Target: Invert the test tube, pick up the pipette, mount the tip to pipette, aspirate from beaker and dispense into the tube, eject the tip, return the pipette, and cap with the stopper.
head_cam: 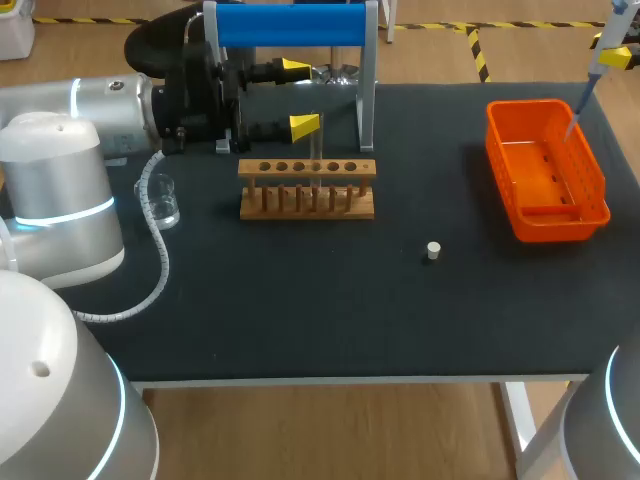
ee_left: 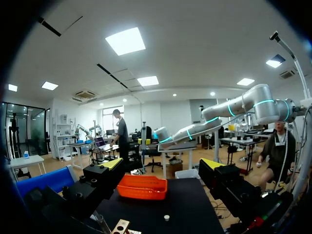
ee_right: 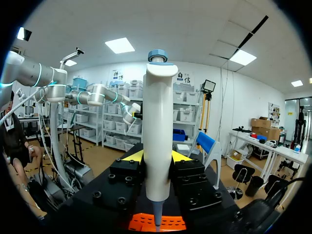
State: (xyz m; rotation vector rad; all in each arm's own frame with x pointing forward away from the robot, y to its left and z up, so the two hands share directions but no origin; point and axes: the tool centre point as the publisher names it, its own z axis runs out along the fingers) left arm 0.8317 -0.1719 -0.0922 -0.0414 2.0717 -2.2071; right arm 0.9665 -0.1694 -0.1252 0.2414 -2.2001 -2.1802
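Observation:
A clear test tube point(head_cam: 316, 152) stands in the wooden rack point(head_cam: 307, 203). My left gripper point(head_cam: 300, 95) hangs open just behind the rack, its nearer yellow fingertip close beside the tube's top without gripping it. In the left wrist view the left gripper point(ee_left: 162, 165) holds nothing. My right gripper point(head_cam: 612, 56) is high at the far right, shut on the white pipette point(ee_right: 158, 141). The pipette's tip point(head_cam: 573, 122) hangs over the orange basket point(head_cam: 596, 190). A glass beaker point(head_cam: 163, 200) stands left of the rack. The small white stopper point(head_cam: 433, 250) lies on the mat.
A stand with a blue top bar point(head_cam: 290, 25) and grey uprights rises behind the rack, next to my left gripper. A coiled cable point(head_cam: 155, 240) from my left arm loops past the beaker. The black mat point(head_cam: 330, 320) reaches the table's front edge.

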